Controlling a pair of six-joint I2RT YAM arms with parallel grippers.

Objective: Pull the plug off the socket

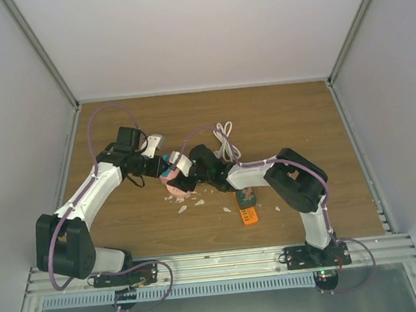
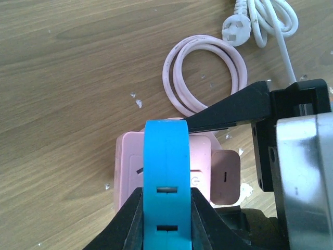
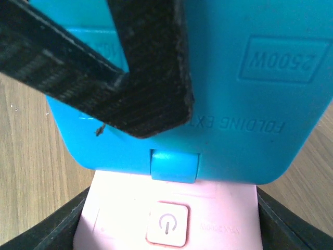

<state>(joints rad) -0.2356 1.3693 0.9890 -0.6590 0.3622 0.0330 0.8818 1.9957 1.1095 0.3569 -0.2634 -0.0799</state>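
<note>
A blue plug [image 2: 165, 156] stands on the face of a pink socket block [image 2: 127, 166]. My left gripper [image 2: 165, 192] is shut on the blue plug, one black finger on each flat side. My right gripper [image 3: 171, 219] is shut on the pink socket block [image 3: 218, 208], its fingers at the block's two sides. In the right wrist view the blue plug [image 3: 234, 120] sits against the socket's top face above the power button. From above, both grippers meet at the plug [image 1: 170, 159] and socket [image 1: 176, 190] mid-table.
A coiled pink cable [image 2: 204, 73] and a white cable with its plug [image 2: 234, 28] lie behind the socket. A darker pink adapter [image 2: 225, 177] sits at the socket's right. An orange object [image 1: 249, 215] and small white chips lie nearer the front.
</note>
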